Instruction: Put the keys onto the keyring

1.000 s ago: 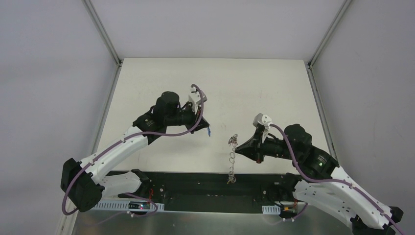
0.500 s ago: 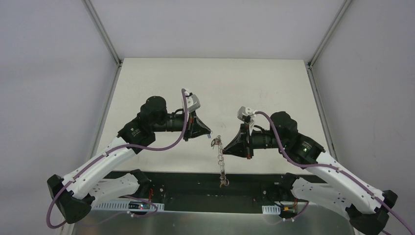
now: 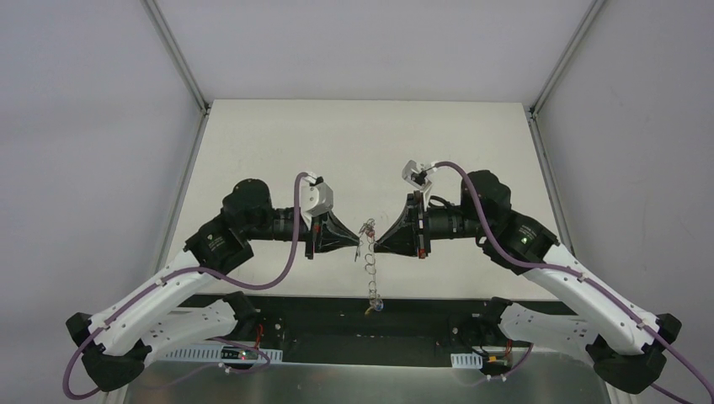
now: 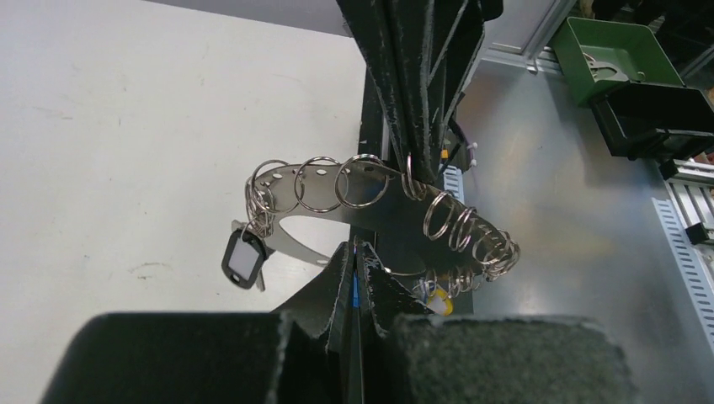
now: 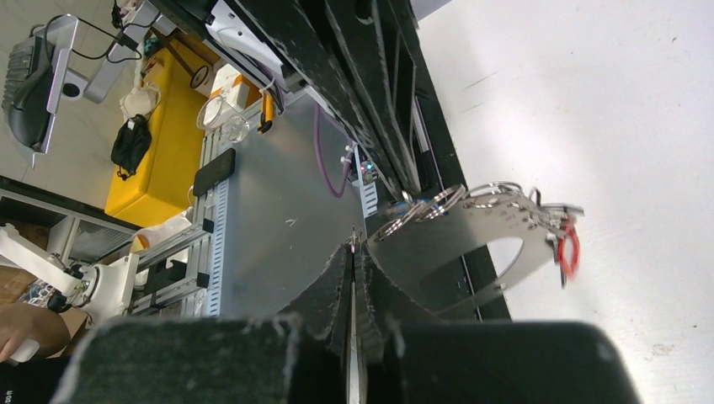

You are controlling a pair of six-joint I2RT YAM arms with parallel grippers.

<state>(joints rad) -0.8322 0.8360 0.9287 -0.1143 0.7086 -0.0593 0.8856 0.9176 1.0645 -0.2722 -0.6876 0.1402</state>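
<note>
My left gripper [image 3: 357, 240] and right gripper [image 3: 380, 242] meet tip to tip above the table's near middle. The left gripper [image 4: 355, 249] is shut on a blue key [image 4: 354, 290], only a blue sliver showing between the jaws. The right gripper [image 5: 353, 245] is shut on the keyring [image 3: 369, 257], which hangs as a chain of rings towards the table edge. In the left wrist view the keyring [image 4: 337, 187] curves just past my tips, with a black-framed tag [image 4: 242, 259] and a yellow key [image 4: 439, 303]. A red key [image 5: 568, 250] hangs on it in the right wrist view.
The white table [image 3: 370, 160] ends in a black strip [image 3: 337, 324] at the near edge, under the hanging chain. Off the table are a green bin [image 4: 627, 46] and a yellow cabinet [image 5: 156, 143]. Metal frame posts [image 3: 177, 55] flank the table.
Both arms have swung towards each other until the tips nearly touch. The right gripper carried the keyring left and up; the left gripper raised the blue key to it.
</note>
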